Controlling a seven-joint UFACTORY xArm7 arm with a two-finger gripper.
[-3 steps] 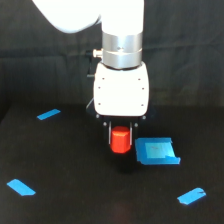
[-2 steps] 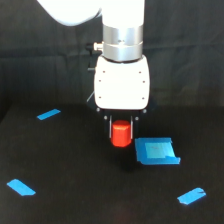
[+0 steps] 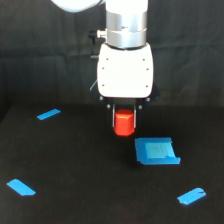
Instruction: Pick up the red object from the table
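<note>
Pinching the red object [image 3: 124,123] between its fingers, the hand [image 3: 124,121] hangs above the black counter [image 3: 75,165], object lifted clear. Below it, toward the exterior view's right, lies a flat patch of blue tape [image 3: 156,151].

Wide, flat, matte black table [image 3: 65,160]. Blue square patch of tape lying on it toward the exterior view's right. Three blue tape strips stuck down well apart: far left [image 3: 48,114], near left [image 3: 21,187], near right [image 3: 191,196].
</note>
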